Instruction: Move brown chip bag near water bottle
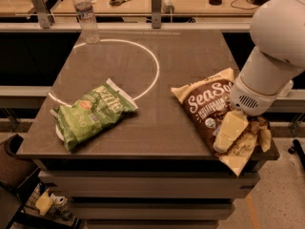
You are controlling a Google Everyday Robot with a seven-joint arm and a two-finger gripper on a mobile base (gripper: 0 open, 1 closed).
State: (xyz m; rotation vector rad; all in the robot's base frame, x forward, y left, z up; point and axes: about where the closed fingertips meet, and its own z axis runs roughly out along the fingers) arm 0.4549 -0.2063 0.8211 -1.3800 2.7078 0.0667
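Step in hand: grasping the brown chip bag (202,104) at the near right corner of the worktop (190,56), as I judge it.

Handling notes, near to far:
- Grip. The end effector (225,138) sits at the near right edge, its pale fingers still closing on the crumpled near end of the bag. That end hangs over the worktop edge. The foil looks slippery, so the hold wants to be firm before any travel.
- Lift. I would raise the bag enough that its far end does not drag.
- Obstacle. The green chip bag (93,112) lies near left, well apart from the brown one. A diagonal path to the far left passes beyond it, so it need not be touched.
- Marking. A white ring (155,70) is drawn across the middle of the worktop. The route crosses it.
- Goal. The water bottle (86,14) stands upright at the far left corner. It is tall and narrow, so a swinging bag could tip it. I would slow down and set the bag beside it, not against it.

Position of item: the bag lies under and to the left of the end effector. Its lettered face stretches away towards the far left, while its near end is bunched between the closing fingers. The white arm (271,46) rises behind on the right.
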